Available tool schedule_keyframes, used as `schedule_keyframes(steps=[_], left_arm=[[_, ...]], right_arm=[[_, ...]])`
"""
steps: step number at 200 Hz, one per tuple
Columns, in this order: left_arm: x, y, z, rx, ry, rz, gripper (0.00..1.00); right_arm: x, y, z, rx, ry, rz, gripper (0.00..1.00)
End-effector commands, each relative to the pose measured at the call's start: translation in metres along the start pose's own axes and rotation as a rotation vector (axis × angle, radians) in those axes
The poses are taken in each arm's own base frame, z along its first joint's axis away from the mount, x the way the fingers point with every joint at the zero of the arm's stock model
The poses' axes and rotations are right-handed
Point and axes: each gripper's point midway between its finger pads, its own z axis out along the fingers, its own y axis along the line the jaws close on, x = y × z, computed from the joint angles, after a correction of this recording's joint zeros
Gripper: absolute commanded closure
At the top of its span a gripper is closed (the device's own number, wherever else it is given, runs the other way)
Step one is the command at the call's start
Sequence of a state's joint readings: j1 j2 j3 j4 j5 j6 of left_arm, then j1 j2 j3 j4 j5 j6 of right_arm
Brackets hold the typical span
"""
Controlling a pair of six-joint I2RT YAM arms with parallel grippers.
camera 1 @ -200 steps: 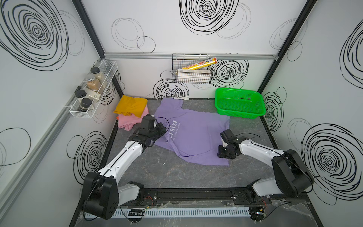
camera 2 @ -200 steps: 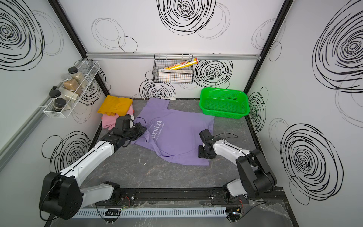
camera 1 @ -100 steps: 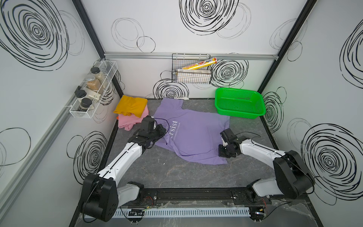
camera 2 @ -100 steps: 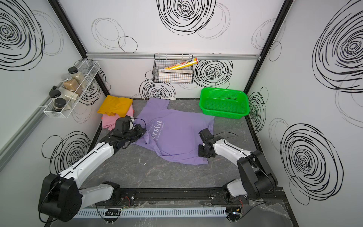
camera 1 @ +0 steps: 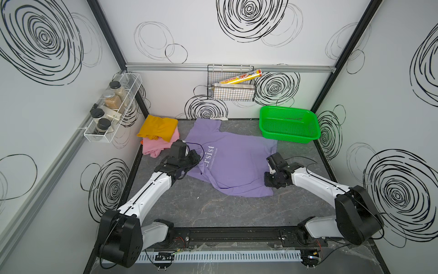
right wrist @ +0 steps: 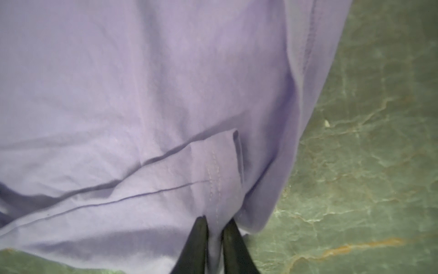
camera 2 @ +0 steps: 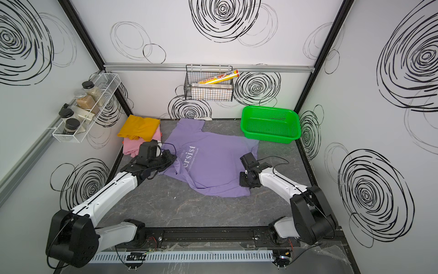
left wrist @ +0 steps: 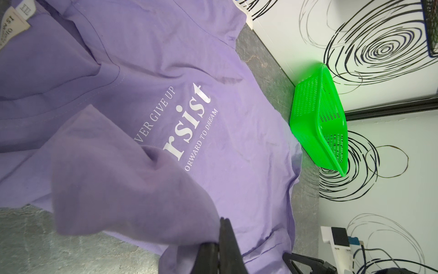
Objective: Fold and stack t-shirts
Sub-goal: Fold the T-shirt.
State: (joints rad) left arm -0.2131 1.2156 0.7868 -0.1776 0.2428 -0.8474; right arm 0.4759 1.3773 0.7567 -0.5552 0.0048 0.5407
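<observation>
A lavender t-shirt (camera 1: 237,166) (camera 2: 213,166) with white lettering lies spread across the middle of the table. My left gripper (camera 1: 198,157) (camera 2: 174,157) (left wrist: 221,227) is shut on a lifted fold of its left edge, and that fold hangs over part of the lettering. At the shirt's right edge near the hem (right wrist: 213,166), my right gripper (camera 1: 269,183) (camera 2: 245,182) (right wrist: 215,225) points down, closing on a pinch of the cloth. A folded mustard-yellow t-shirt (camera 1: 158,128) (camera 2: 139,128) lies on a pink t-shirt (camera 1: 157,144) (camera 2: 132,144) at the back left.
A green perforated basket (camera 1: 289,140) (camera 2: 270,140) (left wrist: 317,118) stands at the back right, just beyond the shirt. On the back wall hangs a wire basket (camera 1: 231,95) with rolls. A jar rack (camera 1: 111,111) is fixed to the left wall.
My left gripper has stayed almost in place, holding the shirt's fold. The right gripper has stayed almost where it was on the hem.
</observation>
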Motion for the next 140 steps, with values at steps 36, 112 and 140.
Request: schedule_keyframes(steps=[36, 112, 140], left_arm=[[-0.008, -0.010, -0.004, 0.044, -0.034, 0.002, 1.00], [-0.010, -0.011, -0.004, 0.050, -0.035, 0.002, 1.00], [-0.014, -0.017, -0.007, 0.058, -0.046, 0.006, 1.00]], right_arm=[[0.006, -0.003, 0.001, 0.019, 0.024, -0.024, 1.00], [-0.011, -0.002, -0.020, 0.023, -0.059, -0.018, 1.00], [-0.028, 0.000, -0.044, 0.036, -0.111, -0.016, 1.00]])
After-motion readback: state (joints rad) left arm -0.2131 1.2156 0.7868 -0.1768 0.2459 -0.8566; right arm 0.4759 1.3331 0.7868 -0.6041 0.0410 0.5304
